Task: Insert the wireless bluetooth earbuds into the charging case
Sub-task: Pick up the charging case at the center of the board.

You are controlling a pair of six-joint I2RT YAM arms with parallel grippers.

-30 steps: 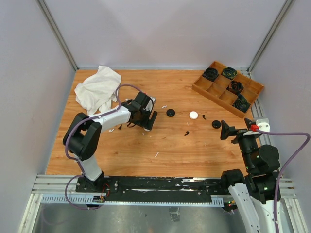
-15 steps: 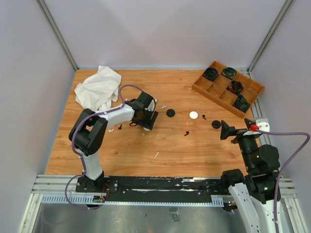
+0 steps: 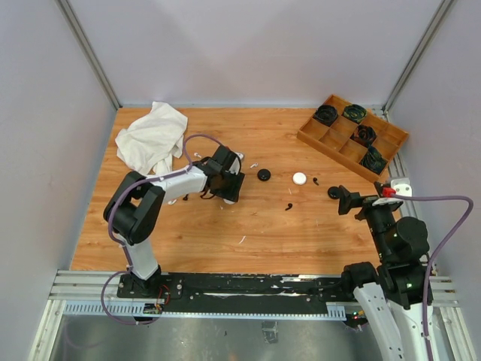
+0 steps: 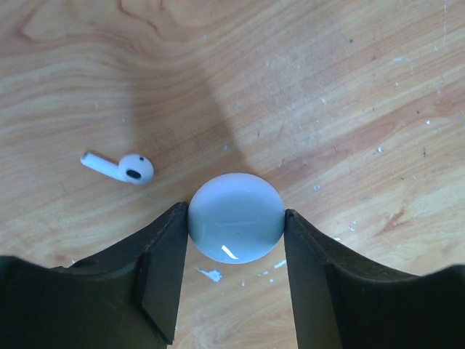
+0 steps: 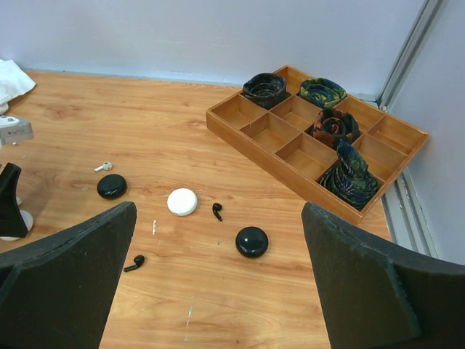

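My left gripper [image 3: 228, 186] is low over the table left of centre. In the left wrist view its black fingers [image 4: 166, 251] press both sides of a round white charging case [image 4: 235, 217] on the wood. A white earbud [image 4: 120, 167] lies just to its left. In the top view there are also a second white case [image 3: 300, 178], two black cases [image 3: 264, 174] [image 3: 334, 192], three black earbuds [image 3: 288, 207] [image 3: 315, 181] and some white earbuds [image 3: 253, 165]. My right gripper [image 3: 347, 201] is open and empty, raised beside the right black case [image 5: 251, 241].
A wooden compartment tray [image 3: 311, 140] with rolled dark items stands at the back right. A crumpled white cloth [image 3: 150, 138] lies at the back left. Walls and metal posts enclose the table.
The left gripper has turned and shifted slightly around the white case. The right gripper has moved a little to the left.
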